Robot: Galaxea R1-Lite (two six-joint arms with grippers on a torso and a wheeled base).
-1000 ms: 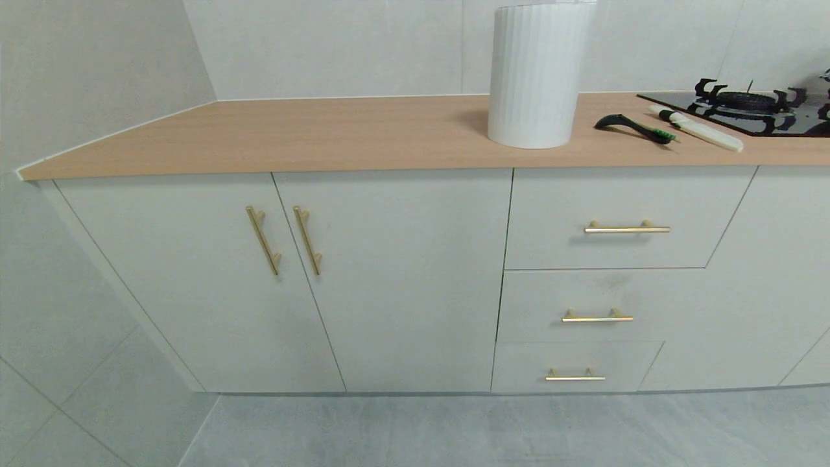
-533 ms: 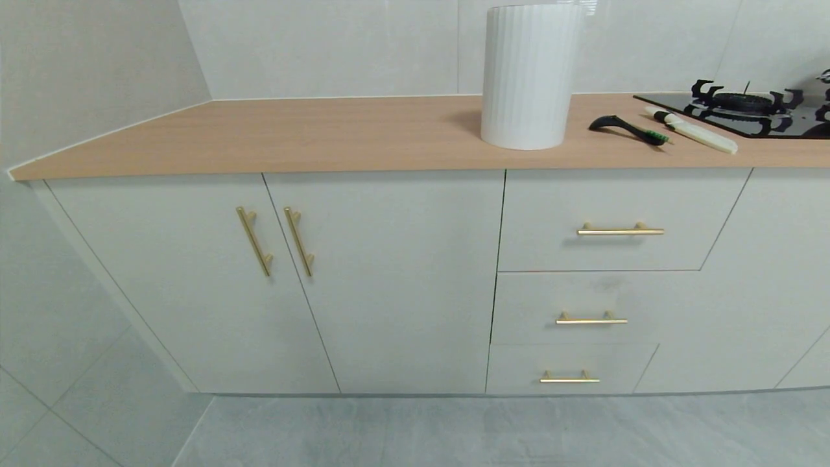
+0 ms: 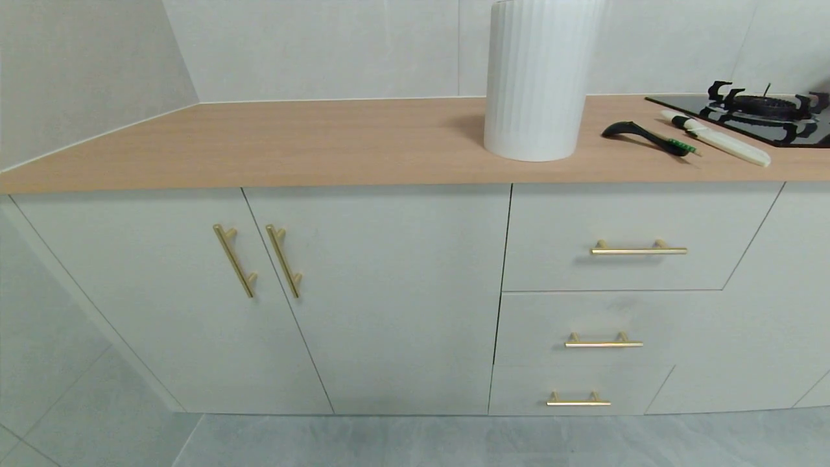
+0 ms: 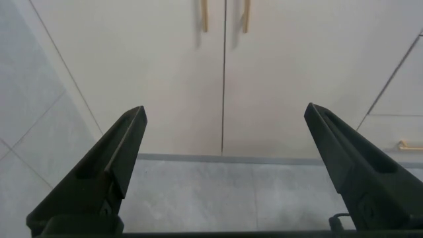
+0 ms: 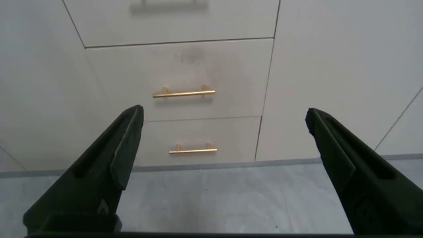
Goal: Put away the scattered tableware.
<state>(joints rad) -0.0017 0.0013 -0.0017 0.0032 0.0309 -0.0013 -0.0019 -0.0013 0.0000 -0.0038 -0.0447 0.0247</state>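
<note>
White ribbed canister stands on the wooden counter; what it holds cannot be seen. Between it and the stove lie a black spoon and a pale knife. The left gripper faces the closed cupboard doors and the right gripper the drawers, both spread wide and empty.
</note>
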